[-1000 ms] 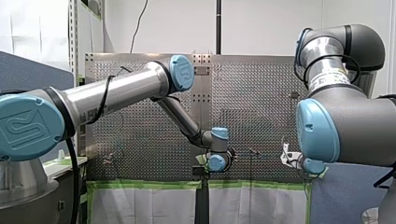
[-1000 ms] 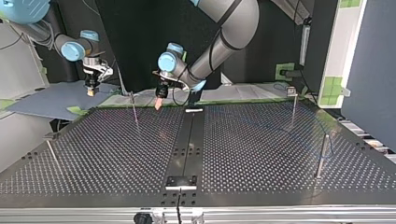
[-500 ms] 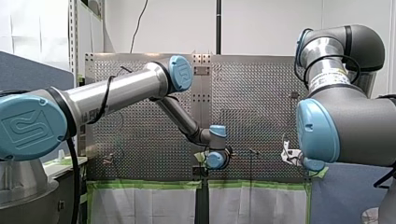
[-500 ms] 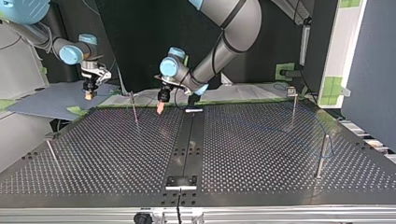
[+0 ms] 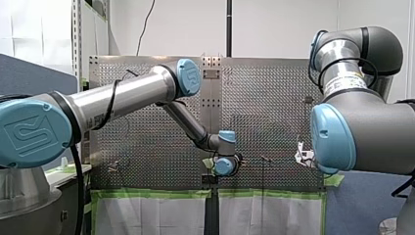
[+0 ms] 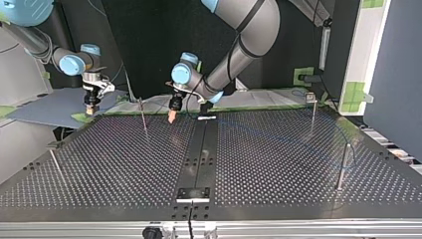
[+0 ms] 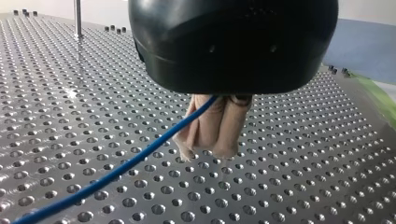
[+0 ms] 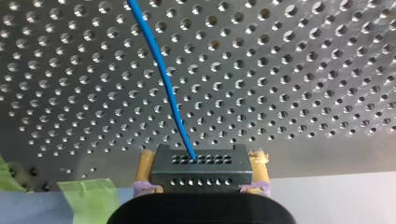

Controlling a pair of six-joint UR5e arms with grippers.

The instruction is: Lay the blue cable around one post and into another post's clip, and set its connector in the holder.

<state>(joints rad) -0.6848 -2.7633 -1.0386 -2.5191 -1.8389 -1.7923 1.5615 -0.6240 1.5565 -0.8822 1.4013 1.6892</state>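
Observation:
In the left wrist view my left gripper (image 7: pixel 211 150) has beige pads shut on the blue cable (image 7: pixel 116 170), which trails away low over the perforated plate. In the right wrist view my right gripper (image 8: pixel 203 156), with yellow pads, is shut on the black connector (image 8: pixel 201 172); the blue cable (image 8: pixel 163 74) leaves its top face. In the top view my left gripper (image 6: pixel 171 117) hangs just above the plate's far edge near the middle. My right gripper (image 6: pixel 89 108) is beyond the far left corner. The cable (image 6: pixel 278 132) runs faintly toward the right posts.
Thin metal posts stand at the top view's far left (image 6: pixel 143 117), near left (image 6: pixel 54 162), far right (image 6: pixel 312 112) and near right (image 6: pixel 343 167). A black holder (image 6: pixel 194 193) sits at the plate's near edge, in the middle. Green tape lines the far edge (image 6: pixel 249 106).
My right gripper has moved toward the top view's left and a little higher with the connector. My left gripper has edged slightly lower and toward the view's right, still on the cable.

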